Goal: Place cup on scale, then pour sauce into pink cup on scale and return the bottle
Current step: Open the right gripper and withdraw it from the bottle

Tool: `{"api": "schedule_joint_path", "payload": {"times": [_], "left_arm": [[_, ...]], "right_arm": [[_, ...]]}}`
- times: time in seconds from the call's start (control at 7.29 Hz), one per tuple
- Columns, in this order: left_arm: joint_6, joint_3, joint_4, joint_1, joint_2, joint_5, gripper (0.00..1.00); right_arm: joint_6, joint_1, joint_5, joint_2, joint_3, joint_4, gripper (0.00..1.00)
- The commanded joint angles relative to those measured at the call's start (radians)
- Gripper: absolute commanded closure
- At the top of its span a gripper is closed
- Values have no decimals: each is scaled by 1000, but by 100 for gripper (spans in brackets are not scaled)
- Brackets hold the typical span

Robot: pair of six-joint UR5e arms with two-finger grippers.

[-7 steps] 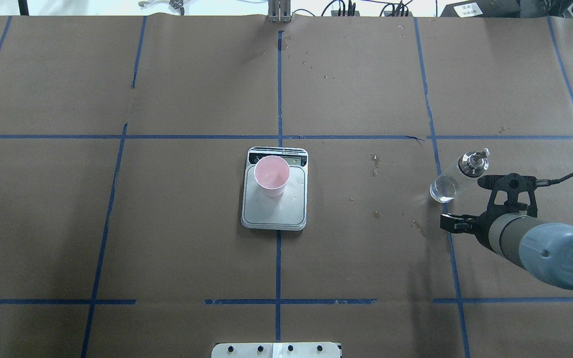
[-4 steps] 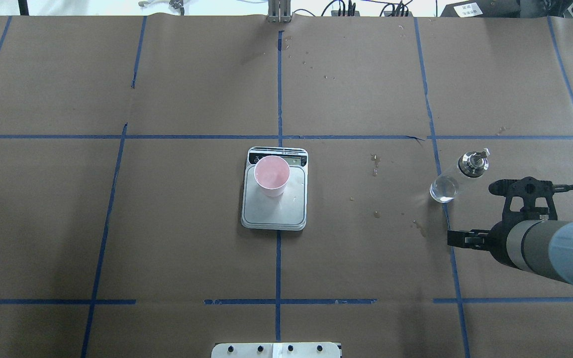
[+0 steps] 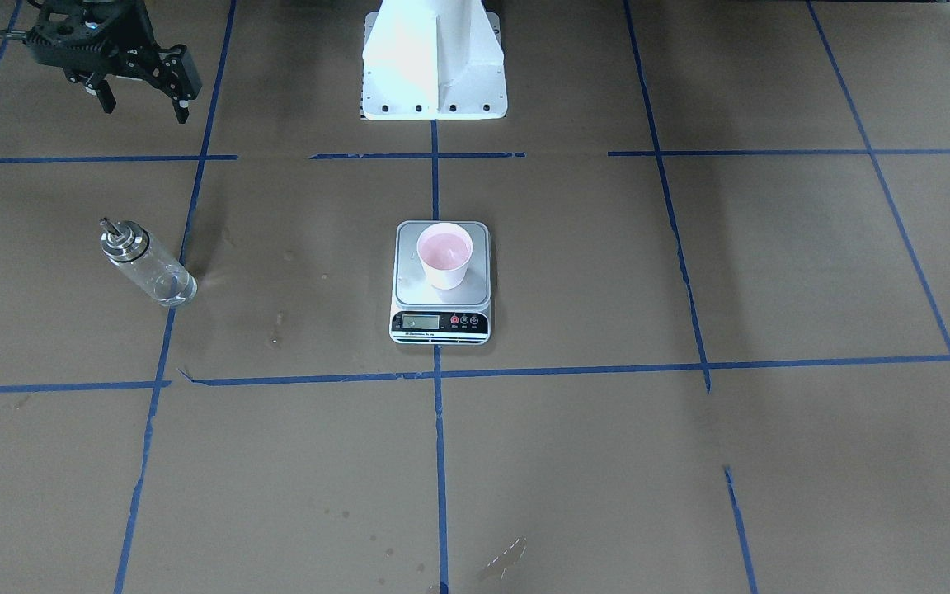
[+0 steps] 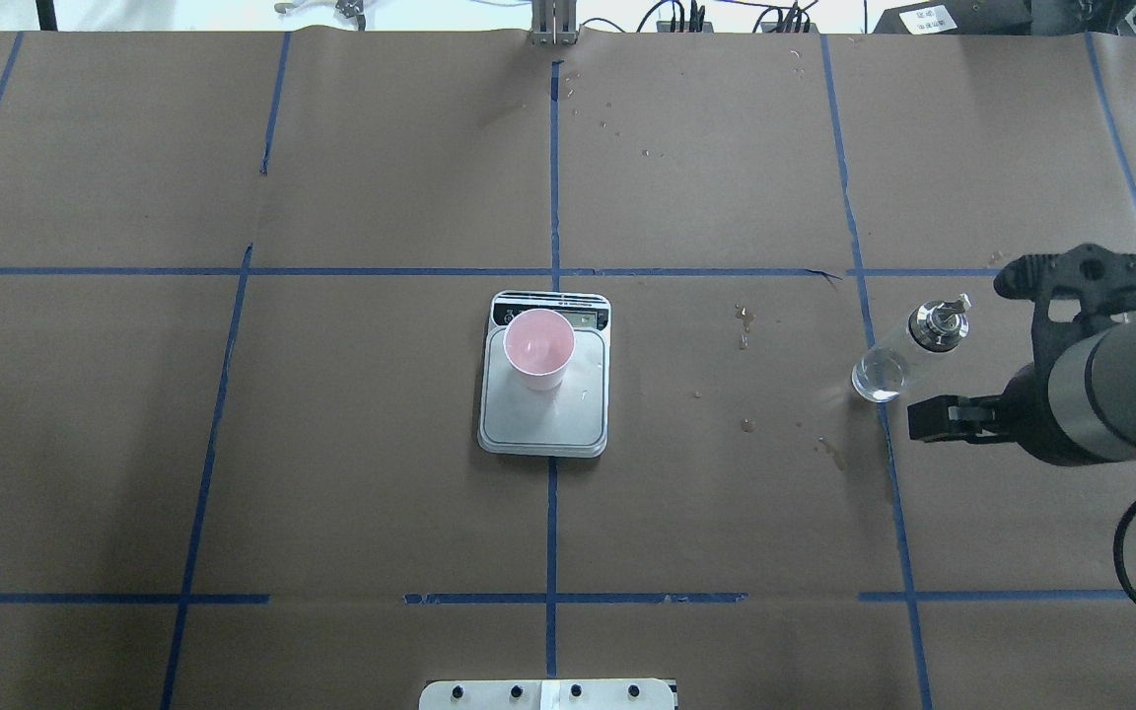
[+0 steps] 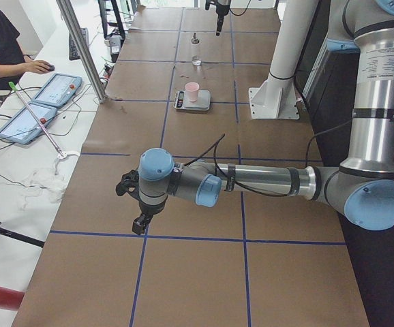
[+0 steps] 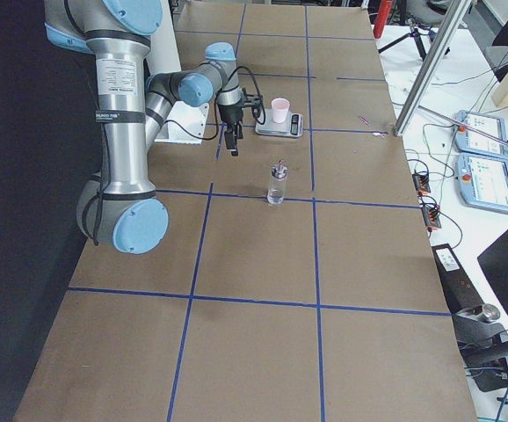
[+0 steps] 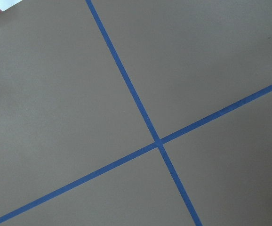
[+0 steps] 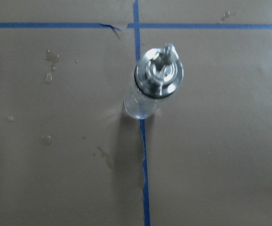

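Brown paper crossed by blue tape lines (image 4: 552, 168) covered the surface (image 4: 381, 473); a white side bench (image 5: 6, 174) held two blue-framed tablets (image 5: 58, 88).

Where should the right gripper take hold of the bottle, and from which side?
I'd grip the bottle at the middle of its clear glass body. It stands upright and is round, so come in level from the robot's side, where the open right gripper hangs, with one finger on each side of the glass.

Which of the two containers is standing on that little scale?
The pink cup, on the scale's silver platform. The clear glass bottle stands apart on the brown paper instead.
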Motion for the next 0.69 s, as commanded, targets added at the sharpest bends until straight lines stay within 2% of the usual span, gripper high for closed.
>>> {"api": "schedule_joint_path", "payload": {"times": [0.0, 0.14, 0.55], "left_arm": [[-1, -1, 0, 1, -1, 0, 0], [-1, -1, 0, 1, -1, -1, 0], [-1, -4, -2, 2, -2, -5, 0]], "right_arm": [[-333, 230, 97, 125, -57, -160, 0], [-528, 399, 230, 127, -144, -152, 0], [-956, 697, 447, 101, -365, -109, 0]]}}
